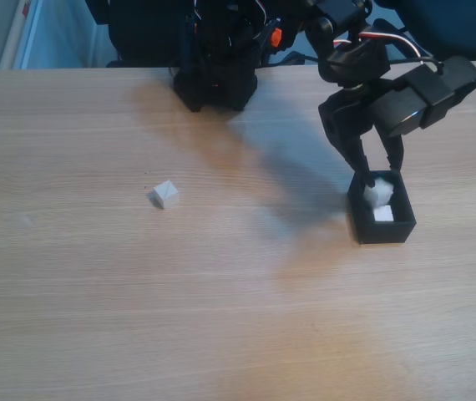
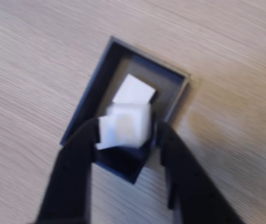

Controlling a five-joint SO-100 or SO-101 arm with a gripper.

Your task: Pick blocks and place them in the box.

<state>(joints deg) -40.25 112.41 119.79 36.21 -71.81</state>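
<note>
The black box (image 1: 380,231) (image 2: 95,88) stands on the table at the right in the fixed view. Two white blocks lie inside it. My gripper (image 1: 376,178) (image 2: 127,129) hangs tilted over the box, fingers spread a little wider than a block. A third block (image 1: 377,193) (image 2: 129,123) shows blurred between the fingertips at rim level, while the arm and box look sharp. Another block (image 1: 165,194) lies alone on the table at the left, tilted on an edge.
The arm's black base (image 1: 215,83) stands at the table's far edge, left of the box. Bare light wood tabletop (image 1: 238,317) spreads across the front and between the loose block and the box.
</note>
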